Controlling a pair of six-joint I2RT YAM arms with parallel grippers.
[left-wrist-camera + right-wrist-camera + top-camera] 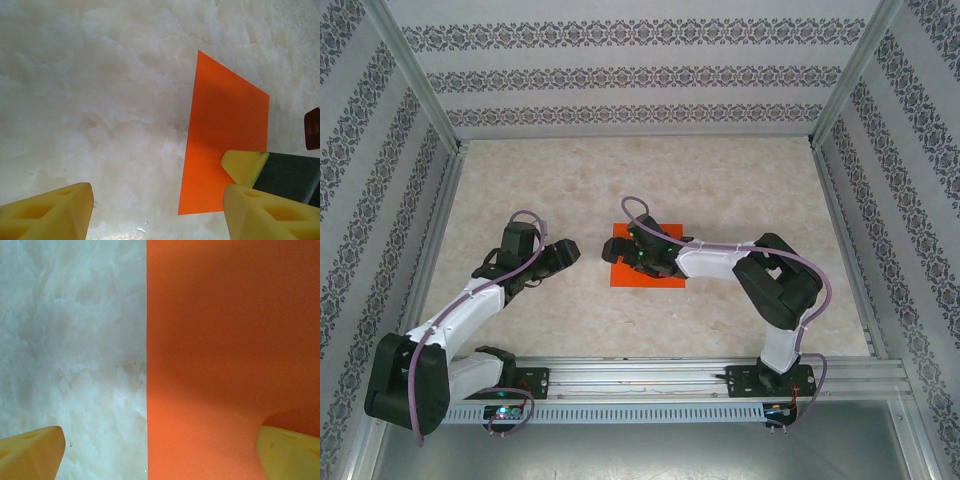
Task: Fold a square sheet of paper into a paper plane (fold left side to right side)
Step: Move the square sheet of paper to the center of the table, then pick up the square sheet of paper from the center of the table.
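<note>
The left arm (450, 320) looms nearest. On the marbled worktop (740, 180) the square sheet of paper (623, 278) lies flat, unfolded. The right claw (642, 256), wide open and empty, straddles its edge, likely to pin it: plain from its wrist, masked from above. The left claw (568, 256), open, empty, hangs beside, its camera catching a right fingertip (242, 165).
</note>
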